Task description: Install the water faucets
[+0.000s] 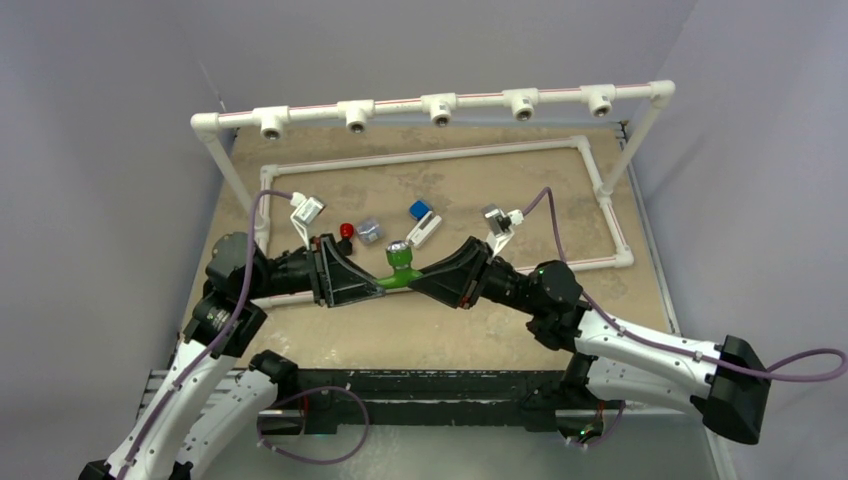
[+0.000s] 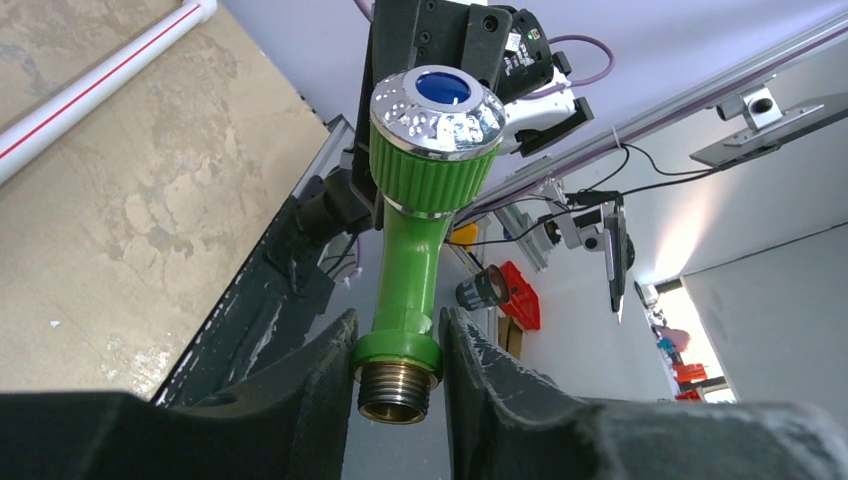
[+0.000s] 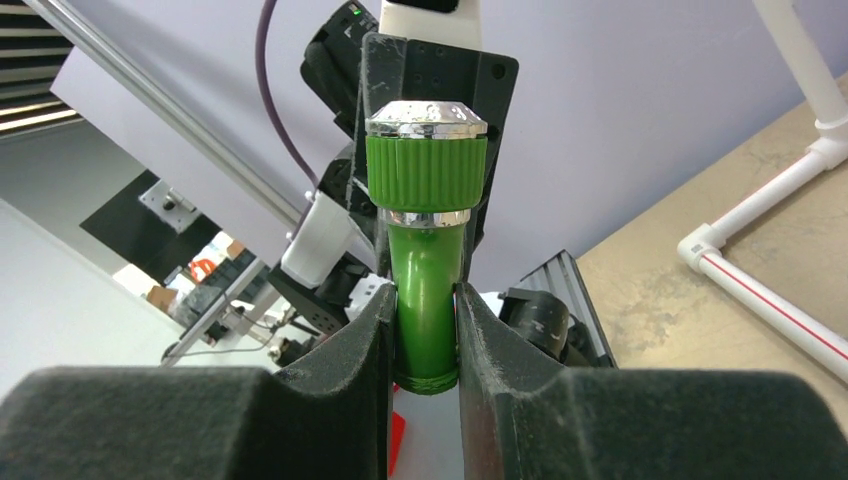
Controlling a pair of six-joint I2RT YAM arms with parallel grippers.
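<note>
Well, nothing is fitted yet: the tee sockets (image 1: 441, 108) on the pipe frame all look empty. The green faucet (image 1: 400, 268) hangs between both sets of jaws. The right gripper (image 3: 425, 340) is clamped on its stem, and the left gripper (image 2: 397, 365) is closed against the collar by the thread. The white faucet (image 1: 422, 228) and black faucet (image 1: 345, 236) lie on the table (image 1: 500, 190) just beyond the jaws.

The green plastic faucet (image 1: 398, 268), with ribbed knob, chrome cap and brass threaded end, is held above the table (image 1: 500, 190). The left gripper (image 2: 398, 350) clamps its collar and the right gripper (image 3: 426, 325) its stem. The white faucet with blue handle (image 1: 424, 226) and the black faucet with red knob (image 1: 346, 234) lie on the table just behind it, apart from each other.
</note>
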